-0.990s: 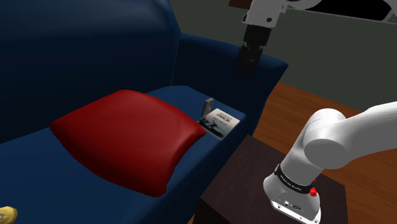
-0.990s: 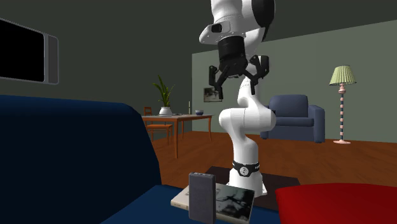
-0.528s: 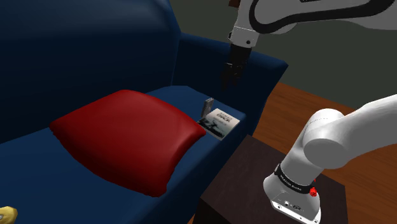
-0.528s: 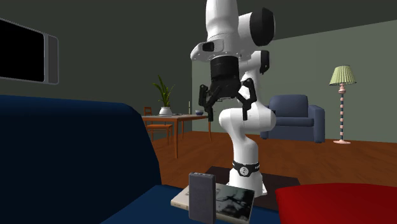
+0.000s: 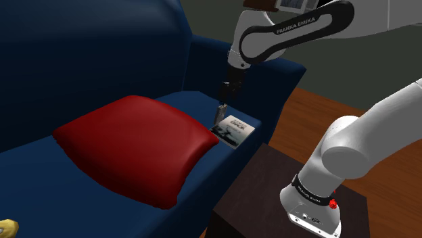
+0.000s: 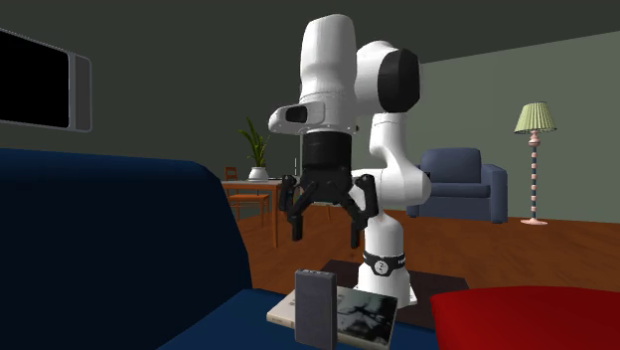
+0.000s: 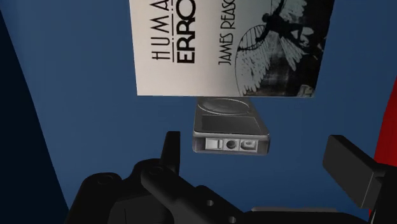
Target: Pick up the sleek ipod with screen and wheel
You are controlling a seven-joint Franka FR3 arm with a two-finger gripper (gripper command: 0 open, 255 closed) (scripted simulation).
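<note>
The ipod (image 5: 220, 112) is a slim grey slab standing on end on the blue sofa seat (image 5: 182, 101), leaning against a white book (image 5: 234, 130). My gripper (image 5: 228, 90) hangs just above it, open. In the second exterior view the ipod (image 6: 316, 308) stands in front of the book (image 6: 350, 316), and the gripper (image 6: 326, 237) is spread wide a short way over it. From the wrist, the ipod (image 7: 230, 127) shows its port end and wheel below the book (image 7: 229, 44), and it lies ahead of the gripper (image 7: 254, 159), between the lines of the two fingers, untouched.
A red cushion (image 5: 135, 145) lies on the seat close beside the book. The sofa armrest (image 5: 270, 74) rises behind the ipod. My dark stand (image 5: 270, 189) sits by the sofa's end. A yellow object (image 5: 7, 227) lies at the seat's near corner.
The arm has come down and toward the shoulder view's left, bringing the gripper from well above the armrest to just over the ipod. The fingers stayed open. Ipod and book have not moved.
</note>
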